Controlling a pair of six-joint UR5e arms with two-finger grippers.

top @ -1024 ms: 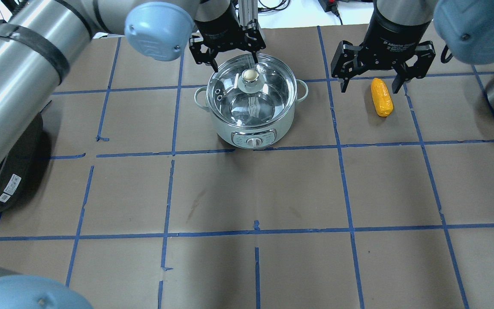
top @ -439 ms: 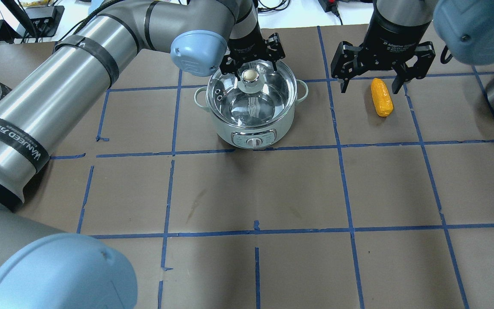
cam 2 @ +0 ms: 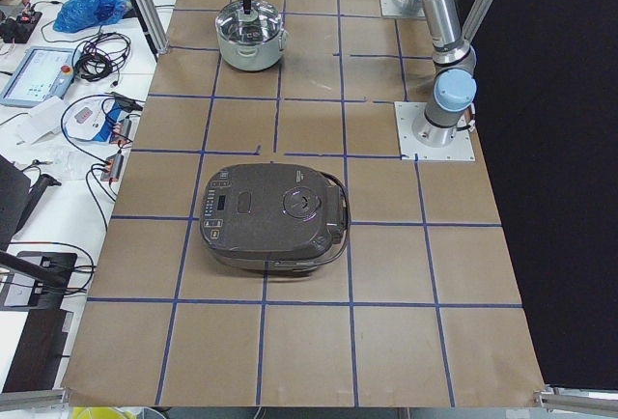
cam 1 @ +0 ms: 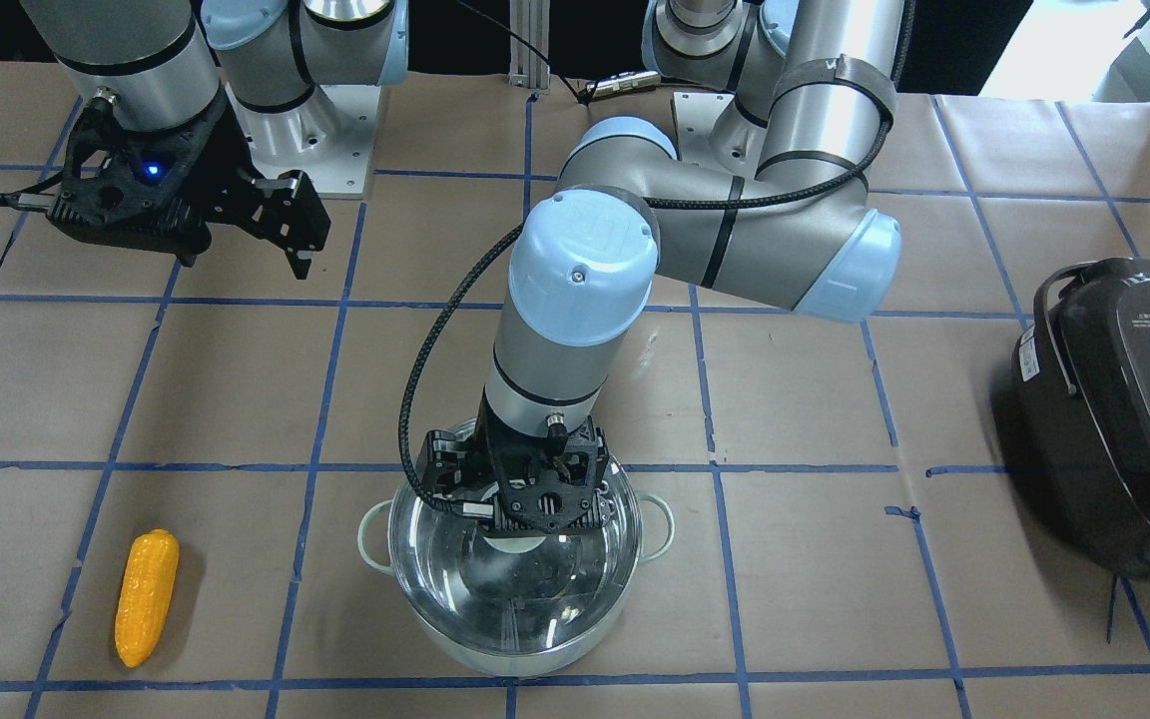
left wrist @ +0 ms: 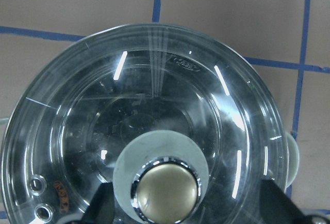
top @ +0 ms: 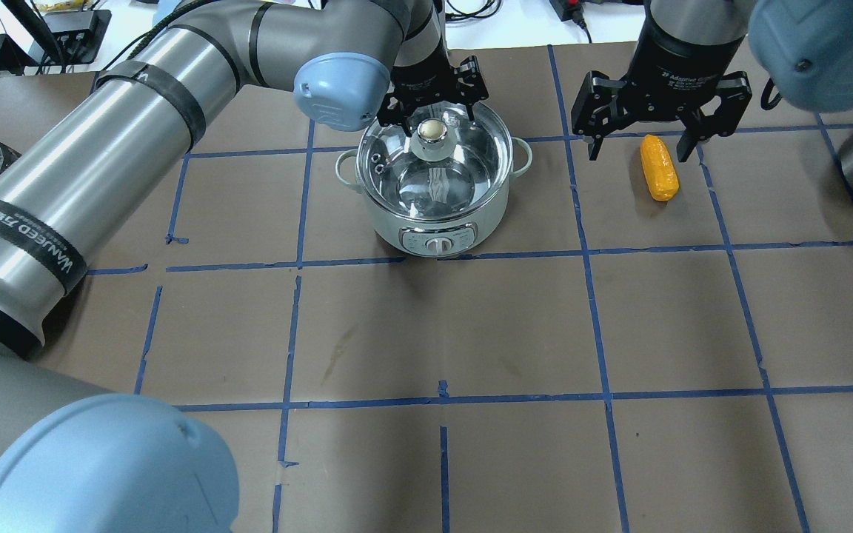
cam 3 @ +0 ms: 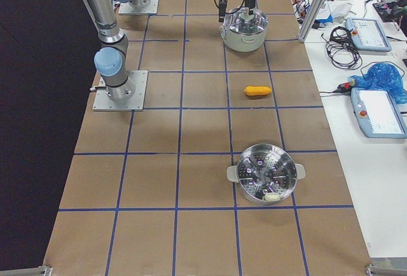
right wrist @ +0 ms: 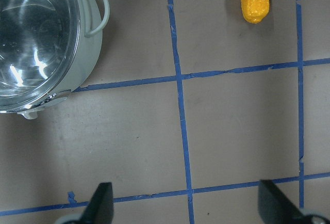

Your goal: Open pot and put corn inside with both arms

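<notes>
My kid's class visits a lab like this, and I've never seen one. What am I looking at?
A left arm and a right arm stand at a paper-covered table. Cameras look from overhead, from across the table, from each end and from each wrist. The left hand, open, straddles the knob on the glass lid of the pot. The right hand, open and empty, hangs above the table near the corn. A dark rice cooker and a metal steamer pot sit toward the ends. Nothing is held.
</notes>
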